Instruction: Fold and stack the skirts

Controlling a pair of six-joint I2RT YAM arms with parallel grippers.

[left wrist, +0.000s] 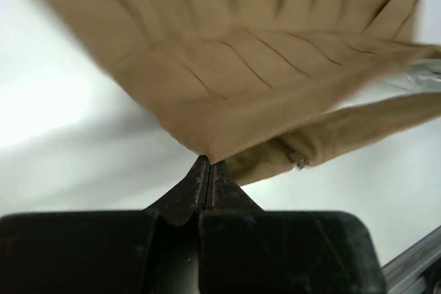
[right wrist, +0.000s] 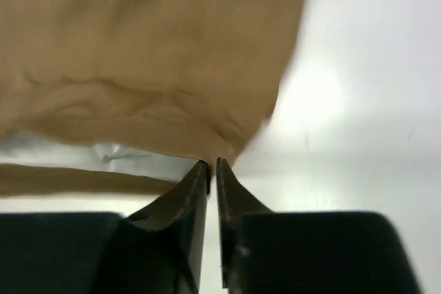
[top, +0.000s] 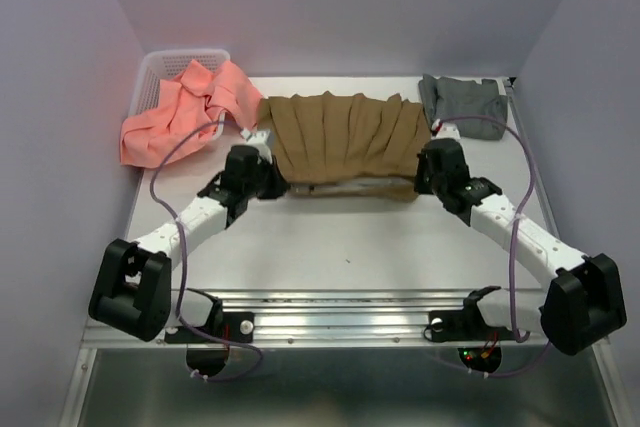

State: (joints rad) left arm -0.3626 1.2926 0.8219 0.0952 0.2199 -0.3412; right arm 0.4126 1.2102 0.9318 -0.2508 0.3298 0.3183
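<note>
The tan-brown pleated skirt [top: 345, 137] lies spread across the middle of the table, its near edge lifted and partly doubled over. My left gripper [top: 281, 185] is shut on its near left corner; the left wrist view shows the gripper [left wrist: 208, 162] pinching the hem of the skirt [left wrist: 262, 80]. My right gripper [top: 420, 179] is shut on the near right corner, with the tips [right wrist: 212, 163] pinching the cloth [right wrist: 138, 67]. The salmon-pink skirt [top: 190, 107] lies crumpled at the back left. The grey skirt [top: 462, 97] lies at the back right.
A white lattice basket [top: 160, 65] stands at the back left corner, with the pink skirt spilling out of it. Purple walls close in both sides and the back. A metal rail [top: 340, 312] runs along the near edge between the arm bases.
</note>
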